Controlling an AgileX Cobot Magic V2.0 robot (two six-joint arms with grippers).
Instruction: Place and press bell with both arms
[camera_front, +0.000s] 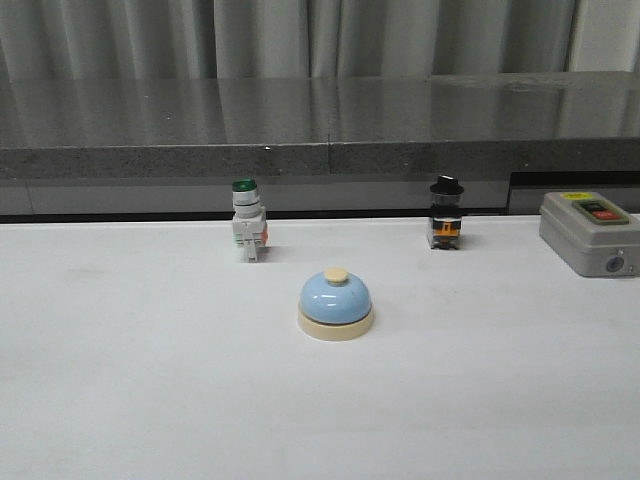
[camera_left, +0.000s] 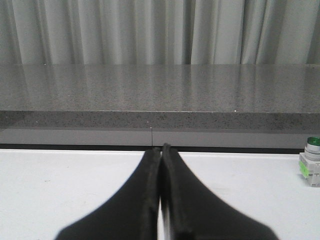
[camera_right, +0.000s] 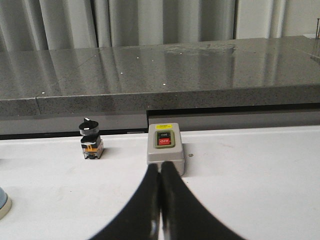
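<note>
While both arms wait back out of the front view, the white bench (camera_front: 120, 380) holds the blue bell (camera_front: 335, 303) near its middle, in front of the green-topped switch (camera_front: 247, 220) and the black-topped switch (camera_front: 446, 213). A grey box (camera_front: 590, 232) sits off to the right. The left gripper (camera_left: 160, 150) and right gripper (camera_right: 159, 167) both have their fingers pressed together, holding nothing. To grab the bell well, one gripper should open wide first, then come down around the cream base, not the button
</note>
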